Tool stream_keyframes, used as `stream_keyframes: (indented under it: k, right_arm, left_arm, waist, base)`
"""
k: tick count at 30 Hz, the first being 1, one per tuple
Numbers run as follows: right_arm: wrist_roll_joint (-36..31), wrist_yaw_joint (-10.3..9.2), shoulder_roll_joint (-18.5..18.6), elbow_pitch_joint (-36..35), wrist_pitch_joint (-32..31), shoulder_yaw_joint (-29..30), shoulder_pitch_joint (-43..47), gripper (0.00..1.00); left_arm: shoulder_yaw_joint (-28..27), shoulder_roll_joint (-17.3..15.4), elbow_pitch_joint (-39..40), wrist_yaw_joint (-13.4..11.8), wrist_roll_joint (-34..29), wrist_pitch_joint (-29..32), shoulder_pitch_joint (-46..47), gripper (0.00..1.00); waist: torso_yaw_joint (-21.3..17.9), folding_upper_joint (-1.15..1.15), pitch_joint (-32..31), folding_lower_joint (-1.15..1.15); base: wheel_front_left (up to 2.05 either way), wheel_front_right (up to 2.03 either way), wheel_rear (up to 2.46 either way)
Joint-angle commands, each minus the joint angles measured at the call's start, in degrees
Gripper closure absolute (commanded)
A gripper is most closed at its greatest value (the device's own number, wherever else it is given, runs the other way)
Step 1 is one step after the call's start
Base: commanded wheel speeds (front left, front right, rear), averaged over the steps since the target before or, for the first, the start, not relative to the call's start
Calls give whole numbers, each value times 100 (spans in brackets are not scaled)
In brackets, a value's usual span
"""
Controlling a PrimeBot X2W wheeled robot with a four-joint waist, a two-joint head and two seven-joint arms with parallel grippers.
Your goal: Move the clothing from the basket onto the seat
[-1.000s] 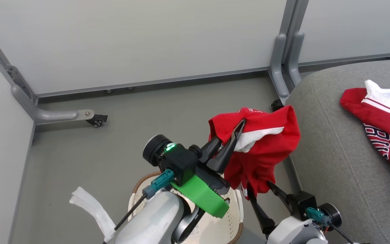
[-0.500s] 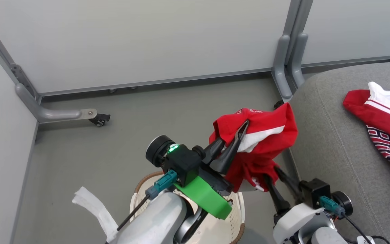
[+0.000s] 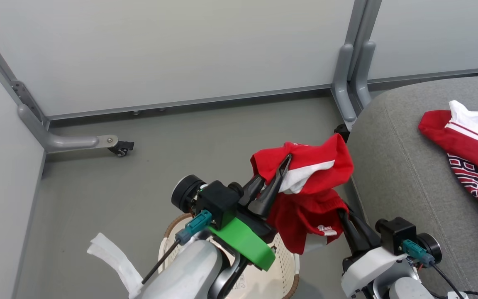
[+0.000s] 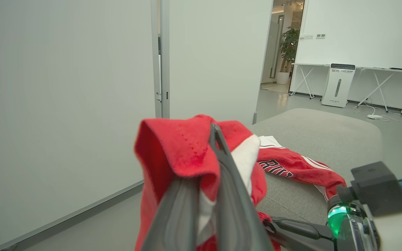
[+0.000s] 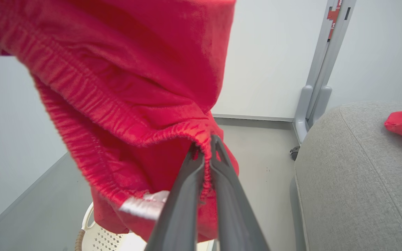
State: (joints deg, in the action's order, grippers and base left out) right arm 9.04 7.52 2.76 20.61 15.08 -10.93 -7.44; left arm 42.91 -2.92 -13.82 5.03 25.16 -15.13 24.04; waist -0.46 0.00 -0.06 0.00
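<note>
Held garment (image 3: 305, 182): red with a white panel, bunched and in the air above the floor. It is strung between both hands, just off the seat's (image 3: 405, 174) left edge. It is not yet over the cushion.

Left hand (image 3: 285, 162): fingers drawn narrow, pinched on the upper fold. In the left wrist view, red cloth drapes over the left finger tip only.

Right hand (image 3: 342, 214): lower and closer to the seat's left edge. Its fingers are nearly together, clamped on a ribbed, elastic-looking hem, which the right wrist view shows plainly.

Long axis of the cloth runs roughly from the upper hand down to the lower one, with a slack tail drooping toward the basket (image 3: 287, 265).

Basket: on the floor under the left arm, and what shows of its perforated inside looks bare of clothing.

Second garment (image 3: 471, 153): red with dark lettering, lying flat on the seat toward its right side, well apart from the held one.

Judgement: the seat lies to the right of both hands. The right hand is the nearer, so the carry should lead rightward, over the left edge. The drooping tail looks likely to drag on the edge unless it is lifted clear first.
</note>
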Motion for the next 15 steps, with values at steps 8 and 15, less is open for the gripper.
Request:
stream_keyframes:
  k: [8,15]
  right_arm:
    - [-10,-6,23,-113,12,64,130,100]
    - [3,-6,23,-208,12,85,126,100]
  left_arm:
    - [-67,-14,-171,-56,-99,-2,-61,0]
    - [-108,-23,-226,-42,-145,-1,-81,0]
  waist:
    - [-39,0,-5,0]
    - [-112,0,4,0]
  base:
    - [0,0,0]
    - [0,0,0]
